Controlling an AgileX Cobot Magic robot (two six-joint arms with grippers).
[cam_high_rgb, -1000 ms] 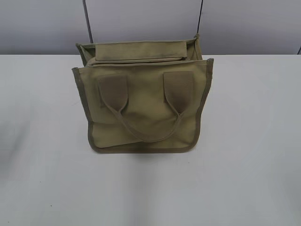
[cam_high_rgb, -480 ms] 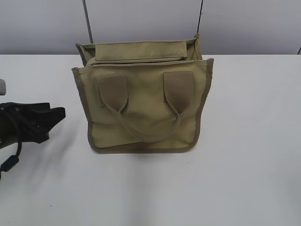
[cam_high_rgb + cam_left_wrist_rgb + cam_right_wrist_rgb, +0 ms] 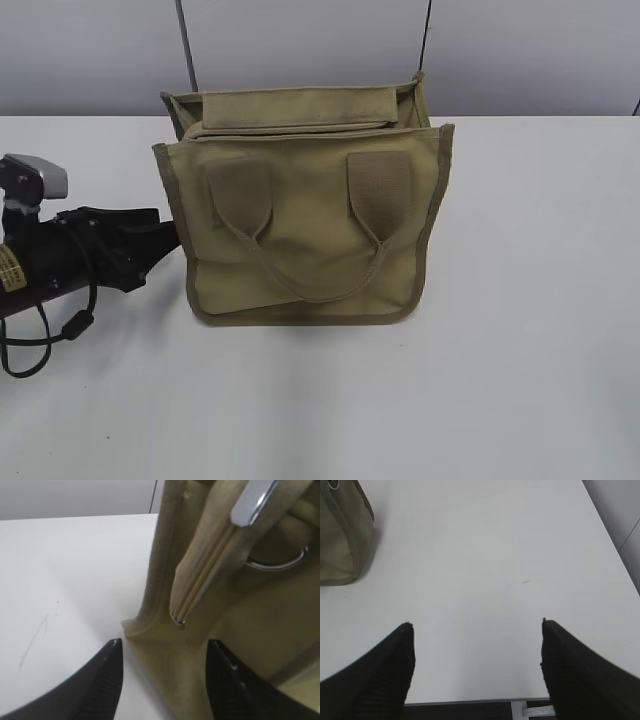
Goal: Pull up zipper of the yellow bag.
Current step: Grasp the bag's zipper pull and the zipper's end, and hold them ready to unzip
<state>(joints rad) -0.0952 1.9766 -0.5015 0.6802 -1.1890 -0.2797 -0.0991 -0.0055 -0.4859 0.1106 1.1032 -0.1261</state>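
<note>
The white table (image 3: 520, 300) is carrying everything and filling most of the exterior view; the yellow bag (image 3: 305, 225) is standing upright on it at about 12 o'clock from the table's middle, its two webbing handles (image 3: 300, 265) drooping across the near face; the left arm (image 3: 60, 260) is lying low over the table at 9 o'clock of the bag, its dark tip just beside the bag's left edge; the left end effector (image 3: 162, 650) is standing spread, its two black fingers (image 3: 107, 672) well apart, with the bag's lower corner sitting between them in the left wrist view and no contact showing; the right end effector (image 3: 475, 630) is also spread wide over bare table, with the bag's corner far off at 10 o'clock in its wrist view; the zipper (image 3: 205, 575) is running along the bag's side panel at 1 o'clock of the left fingers, its silver pull (image 3: 252, 502) shining at the upper end beside a metal ring (image 3: 280, 562)
</note>
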